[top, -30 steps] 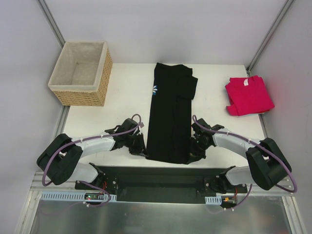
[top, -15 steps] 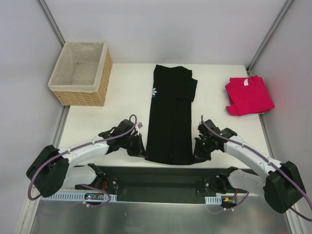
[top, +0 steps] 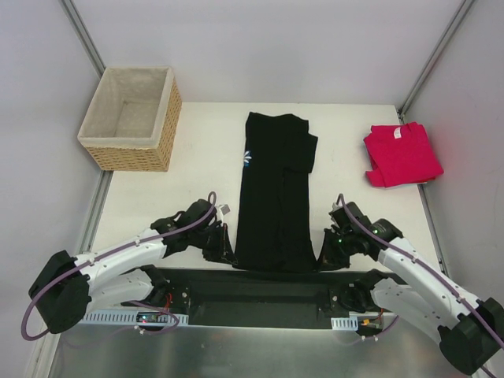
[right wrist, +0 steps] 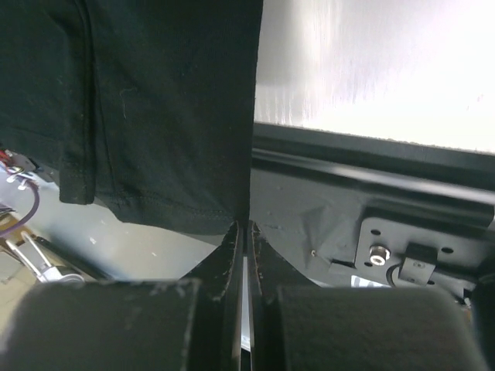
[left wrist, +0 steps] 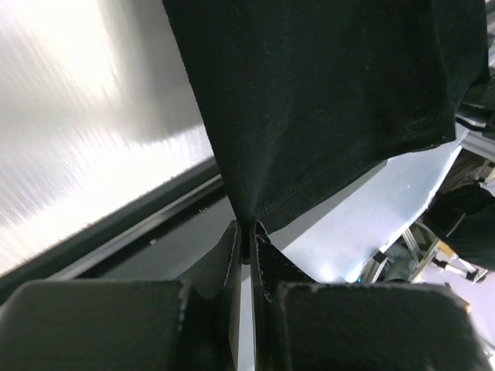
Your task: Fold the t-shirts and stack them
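A black t-shirt (top: 274,197), folded into a long narrow strip, lies down the middle of the table, a bit of its white-and-blue print showing on the left edge. My left gripper (top: 228,258) is shut on the shirt's near left corner (left wrist: 255,185). My right gripper (top: 323,260) is shut on its near right corner (right wrist: 193,154). Both corners sit at the table's near edge, over the black base rail. The pinkish-red t-shirt (top: 402,153) lies folded at the far right of the table, well away from both grippers.
A wicker basket (top: 130,118) with pale lining stands at the far left corner. The black base rail (top: 260,287) runs under the table's near edge. White walls and metal posts close in the back and sides.
Both grippers have pulled back toward the near edge, dragging the black t-shirt with them. The left gripper has closed onto the hem corner; the right stayed shut.
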{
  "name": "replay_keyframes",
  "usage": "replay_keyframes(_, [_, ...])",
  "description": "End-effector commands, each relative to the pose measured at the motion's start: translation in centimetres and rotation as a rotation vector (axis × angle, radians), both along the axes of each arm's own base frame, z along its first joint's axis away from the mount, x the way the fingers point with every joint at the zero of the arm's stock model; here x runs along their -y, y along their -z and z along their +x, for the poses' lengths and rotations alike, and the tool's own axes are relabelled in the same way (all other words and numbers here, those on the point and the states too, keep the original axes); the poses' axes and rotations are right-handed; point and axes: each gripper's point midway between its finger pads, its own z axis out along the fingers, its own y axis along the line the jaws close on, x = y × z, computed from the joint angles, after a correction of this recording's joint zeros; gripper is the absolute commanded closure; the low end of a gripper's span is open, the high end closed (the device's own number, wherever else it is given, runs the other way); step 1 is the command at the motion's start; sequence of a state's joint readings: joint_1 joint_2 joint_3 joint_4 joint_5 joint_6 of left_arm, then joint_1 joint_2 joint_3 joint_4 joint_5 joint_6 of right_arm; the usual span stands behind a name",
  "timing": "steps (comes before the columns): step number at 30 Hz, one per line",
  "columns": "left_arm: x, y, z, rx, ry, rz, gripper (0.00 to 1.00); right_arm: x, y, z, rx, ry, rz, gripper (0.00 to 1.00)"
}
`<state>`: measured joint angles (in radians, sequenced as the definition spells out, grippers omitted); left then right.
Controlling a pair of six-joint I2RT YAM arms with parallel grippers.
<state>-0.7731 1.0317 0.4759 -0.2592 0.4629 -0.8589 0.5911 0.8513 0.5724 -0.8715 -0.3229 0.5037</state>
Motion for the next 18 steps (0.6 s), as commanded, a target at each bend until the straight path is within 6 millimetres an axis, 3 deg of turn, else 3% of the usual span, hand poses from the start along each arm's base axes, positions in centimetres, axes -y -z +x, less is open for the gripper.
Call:
replay_keyframes(1, [-1.0,0.5,-2.4,-0.08,0.005,0.055,1.0,1.5,0.0,-2.3,-0.056,0.049,-0.033,0.99])
replay_keyframes(11, [-1.4,-0.5,-5.4,-0.103,0.056,0.1,1.0,1.7,-0.4,-4.3,-0.058,0.036,-0.029,0.99])
replay_keyframes(18, [-1.7,-1.2,-5.3,-0.08,0.039,0.109,1.0,2.2,-1.4,-3.9,-0.019,0.029,-0.069,0.99])
